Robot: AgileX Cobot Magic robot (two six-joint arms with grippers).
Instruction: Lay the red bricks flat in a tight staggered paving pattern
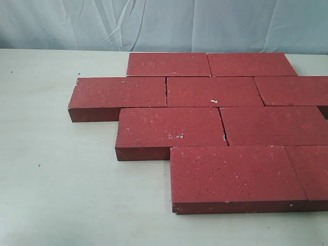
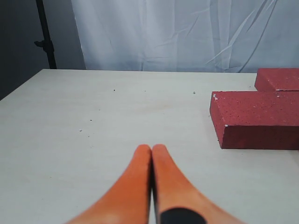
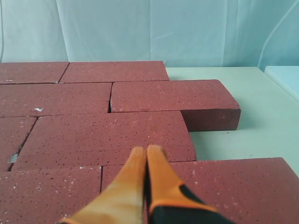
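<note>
Already the red bricks (image 1: 214,92) lie flat on the table (image 1: 56,184) in four staggered rows (edges touching); left gripper (image 2: 151,148) and right gripper (image 3: 146,150) have jaws together.

No readable text, label or number anywhere.

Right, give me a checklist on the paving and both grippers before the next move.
1. Red bricks all lying flat, nine in four rows: ok.
2. Rows staggered, joints offset from row to row: ok.
3. Joints tight: not ok, a dark gap shows at the joint in the third row from the back.
4. Left gripper shut with nothing between its fingers, over the table: ok.
5. Right gripper shut with nothing between its fingers, above the bricks: ok.
</note>
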